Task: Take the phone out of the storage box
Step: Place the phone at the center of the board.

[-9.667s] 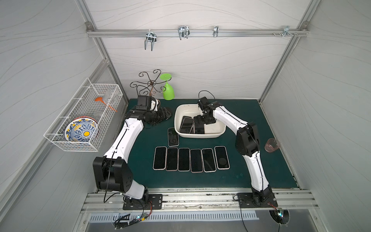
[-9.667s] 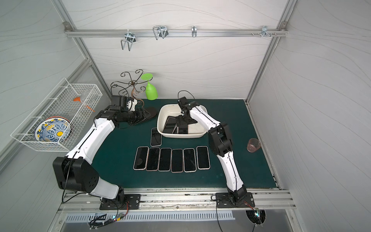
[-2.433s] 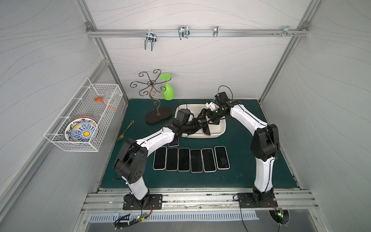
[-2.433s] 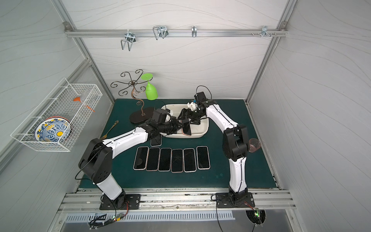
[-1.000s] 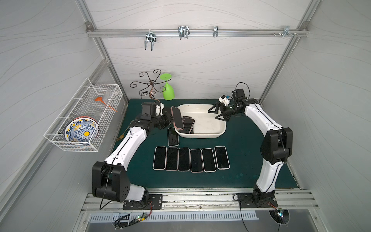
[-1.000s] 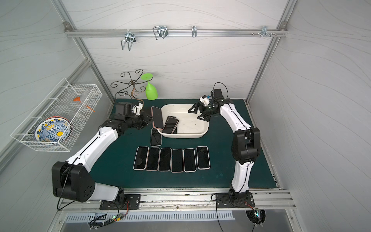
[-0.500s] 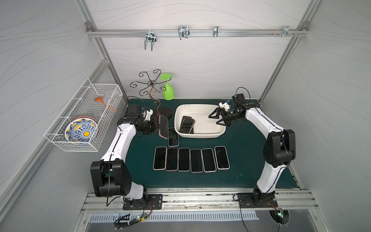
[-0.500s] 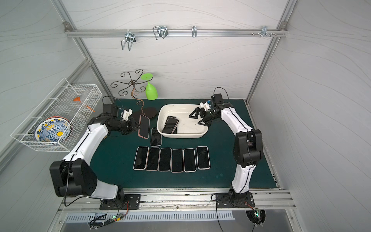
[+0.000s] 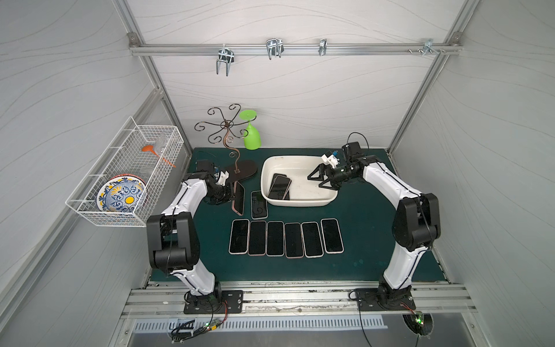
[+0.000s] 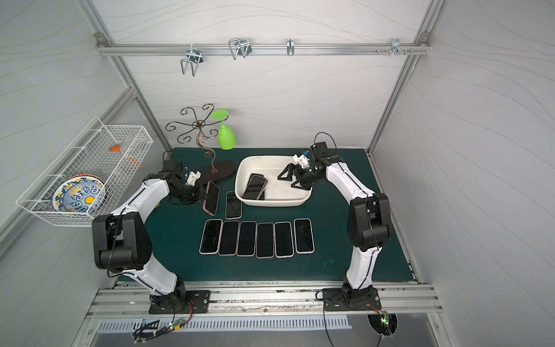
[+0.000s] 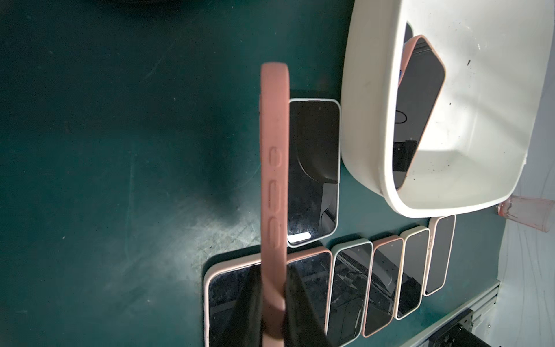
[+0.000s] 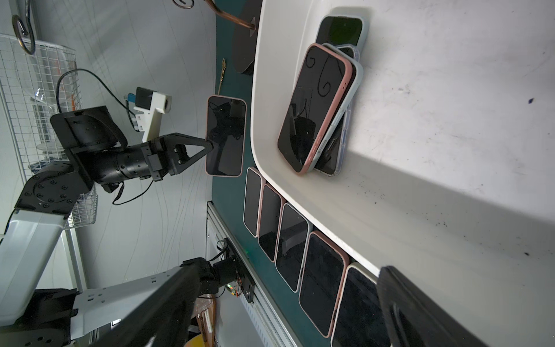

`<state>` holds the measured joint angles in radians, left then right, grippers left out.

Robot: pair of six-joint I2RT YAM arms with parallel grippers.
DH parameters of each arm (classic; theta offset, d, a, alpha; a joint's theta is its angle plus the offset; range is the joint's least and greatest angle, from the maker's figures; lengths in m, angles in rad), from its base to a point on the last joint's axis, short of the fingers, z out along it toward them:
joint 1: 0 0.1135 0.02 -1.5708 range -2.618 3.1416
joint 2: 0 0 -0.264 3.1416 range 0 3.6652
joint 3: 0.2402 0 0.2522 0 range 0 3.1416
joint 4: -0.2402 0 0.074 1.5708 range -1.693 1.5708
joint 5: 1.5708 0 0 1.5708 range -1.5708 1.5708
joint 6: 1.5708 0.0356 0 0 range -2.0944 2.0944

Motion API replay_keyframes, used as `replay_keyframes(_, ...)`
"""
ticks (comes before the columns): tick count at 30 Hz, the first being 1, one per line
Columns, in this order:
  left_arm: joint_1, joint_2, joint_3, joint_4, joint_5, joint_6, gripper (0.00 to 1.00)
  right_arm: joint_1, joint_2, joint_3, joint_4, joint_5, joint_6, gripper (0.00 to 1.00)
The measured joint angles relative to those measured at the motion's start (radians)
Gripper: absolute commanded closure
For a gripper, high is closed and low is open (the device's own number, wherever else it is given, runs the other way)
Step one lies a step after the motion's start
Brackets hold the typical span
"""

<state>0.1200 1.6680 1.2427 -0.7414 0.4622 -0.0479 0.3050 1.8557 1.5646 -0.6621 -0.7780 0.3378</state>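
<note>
Pink-cased phone (image 9: 238,204), pinched by the left claw (image 9: 232,195) outside the storage box (image 9: 297,203), wants laying on the tabletop (image 9: 375,234); right claw (image 9: 315,182) spread.

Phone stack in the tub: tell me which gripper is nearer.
Right. The right gripper hangs open over the tub, beside the stack; the left gripper holds a pink phone outside the tub, over the mat.

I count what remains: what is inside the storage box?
In the storage box, a pink-cased phone lies on top; a pale-cased phone shows under it, another phone behind. Any more beneath are covered.
</note>
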Motion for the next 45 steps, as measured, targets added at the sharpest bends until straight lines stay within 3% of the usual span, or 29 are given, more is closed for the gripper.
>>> replay_keyframes(16, 0.006, 0.120, -0.058, 0.193, 0.054, -0.021, 1.00, 0.003, 0.001, -0.018, 0.002, 0.018, -0.041, 0.01)
replay_keyframes(32, 0.018, 0.173, -0.060, 0.248, 0.164, -0.046, 1.00, 0.017, 0.020, -0.032, 0.000, 0.042, -0.044, 0.01)
replay_keyframes(37, 0.019, 0.175, -0.060, 0.247, 0.161, -0.046, 0.77, 0.022, 0.021, -0.032, -0.001, 0.043, -0.048, 0.01)
replay_keyframes(41, 0.018, 0.204, -0.060, 0.244, 0.113, -0.060, 0.68, 0.028, 0.021, -0.032, -0.004, 0.046, -0.051, 0.01)
replay_keyframes(45, 0.019, 0.237, -0.060, 0.238, 0.056, -0.071, 0.66, 0.037, 0.021, -0.035, -0.005, 0.050, -0.051, 0.01)
